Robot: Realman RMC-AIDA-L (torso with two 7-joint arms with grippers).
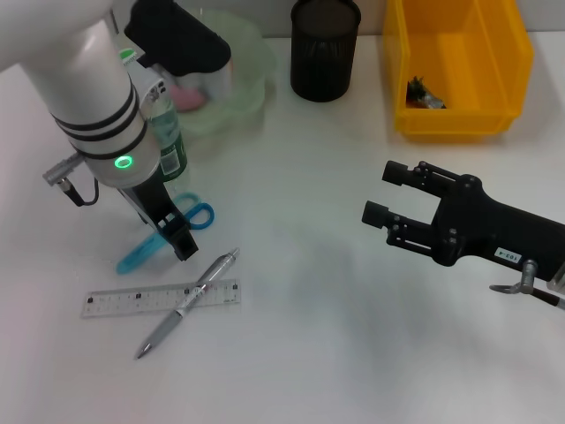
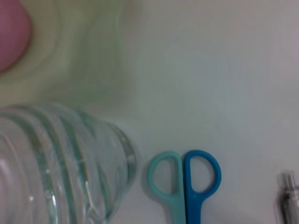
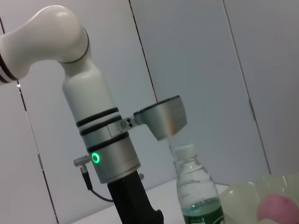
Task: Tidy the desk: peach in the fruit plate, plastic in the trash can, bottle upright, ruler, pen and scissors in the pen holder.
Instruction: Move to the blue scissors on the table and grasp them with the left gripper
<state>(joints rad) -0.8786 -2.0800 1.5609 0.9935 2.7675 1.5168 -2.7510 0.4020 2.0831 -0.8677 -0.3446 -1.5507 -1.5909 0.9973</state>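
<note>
The left gripper (image 1: 177,237) points down at the desk, fingers close together; the right gripper (image 1: 387,194) hovers level, jaws apart.

- A white tabletop (image 1: 335,353) carries everything in view, with a broad bare stretch across its near middle.
- Pale grey wall panels (image 3: 196,70) stand behind the tabletop, split by thin dark vertical seams.
- A faint soft shadow lies on the tabletop toward its centre.
</note>
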